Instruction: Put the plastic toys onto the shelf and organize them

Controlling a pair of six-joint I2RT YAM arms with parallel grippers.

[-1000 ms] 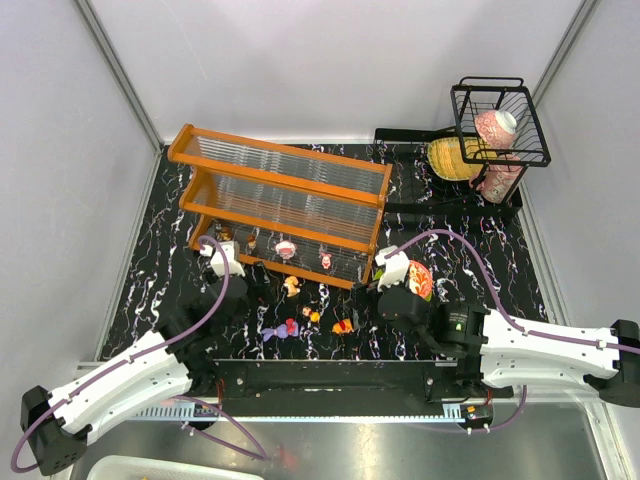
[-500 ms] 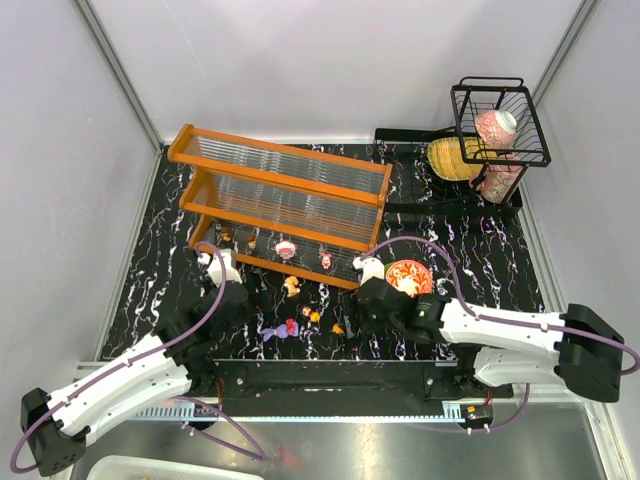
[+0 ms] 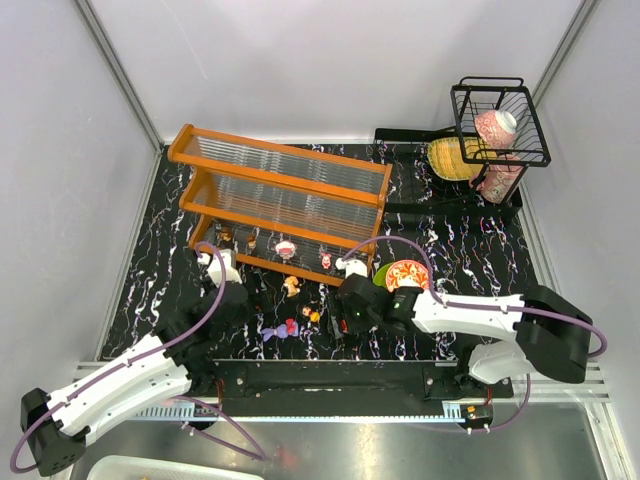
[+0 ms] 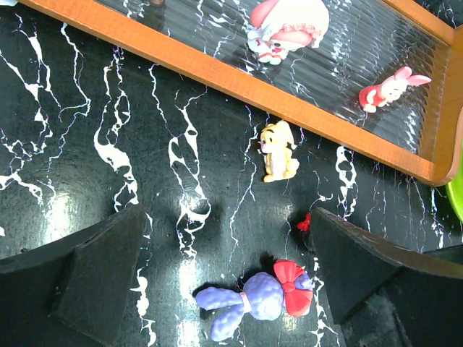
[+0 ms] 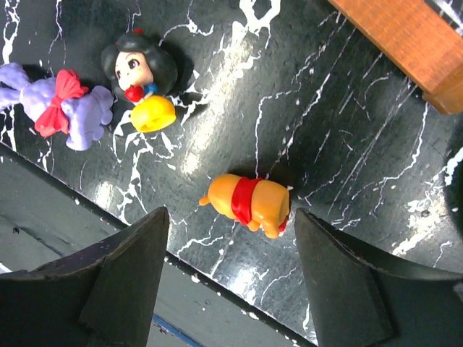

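Lying on its side on the black marbled table (image 3: 470,250), an orange bear figurine (image 5: 249,204) in a red top is being straddled by the right gripper (image 5: 230,217). Its jaws are closing, with no clamping seen. A black-haired doll figurine (image 5: 141,83) and a purple figurine with a red bow (image 5: 65,108) are lying nearby. The left gripper (image 4: 226,224) is being held wide apart and empty above the purple figurine, with a tan dog figurine (image 4: 278,152) lying just before the shelf (image 3: 280,190). On the lower tier, a pink piglet figurine (image 4: 387,87) and a pink-and-white doll figurine (image 4: 286,29) are being stored, set apart from each other.
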